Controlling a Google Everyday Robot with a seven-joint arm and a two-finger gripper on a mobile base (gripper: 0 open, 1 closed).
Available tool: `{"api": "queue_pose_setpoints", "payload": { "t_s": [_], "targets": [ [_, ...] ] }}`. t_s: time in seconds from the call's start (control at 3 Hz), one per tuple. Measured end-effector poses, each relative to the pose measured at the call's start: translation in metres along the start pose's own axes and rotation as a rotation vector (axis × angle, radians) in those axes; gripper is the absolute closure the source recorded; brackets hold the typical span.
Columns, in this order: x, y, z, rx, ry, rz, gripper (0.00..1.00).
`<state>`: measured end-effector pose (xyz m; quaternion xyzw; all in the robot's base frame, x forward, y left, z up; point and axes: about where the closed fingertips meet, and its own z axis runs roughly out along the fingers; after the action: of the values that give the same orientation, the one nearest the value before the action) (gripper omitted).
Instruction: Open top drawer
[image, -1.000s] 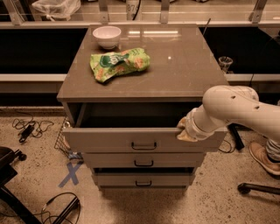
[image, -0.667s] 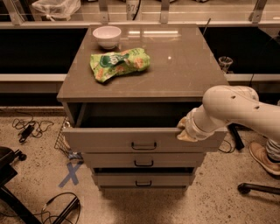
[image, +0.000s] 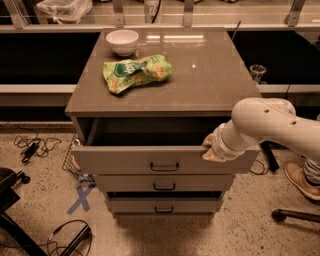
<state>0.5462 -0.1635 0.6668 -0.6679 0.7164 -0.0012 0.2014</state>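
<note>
The top drawer (image: 125, 161) of the grey-brown cabinet stands pulled out part way, its dark interior (image: 150, 132) showing, with a small dark bar handle (image: 164, 167) at the middle of its front. My gripper (image: 208, 150) is at the drawer front's upper right edge, at the end of my white arm (image: 265, 127) that reaches in from the right. Two narrower drawers (image: 164, 185) are below, the bottom one slightly open.
On the cabinet top (image: 210, 75) lie a green snack bag (image: 136, 73) and a white bowl (image: 122, 41). Cables (image: 31, 146) and a blue X of tape (image: 80, 199) are on the floor at left. A chair base (image: 10, 200) is at lower left, a person's shoe (image: 300, 180) at right.
</note>
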Motion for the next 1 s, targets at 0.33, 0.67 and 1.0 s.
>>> {"api": "queue_pose_setpoints", "payload": {
  "t_s": [0.33, 0.67, 1.0],
  "targets": [
    [0.0000, 0.0000, 0.0000, 0.000, 0.000, 0.000, 0.28],
    [-0.0003, 0.0004, 0.0003, -0.001, 0.000, -0.001, 0.00],
    [-0.0003, 0.0005, 0.0003, -0.001, 0.000, -0.001, 0.00]
  ]
}}
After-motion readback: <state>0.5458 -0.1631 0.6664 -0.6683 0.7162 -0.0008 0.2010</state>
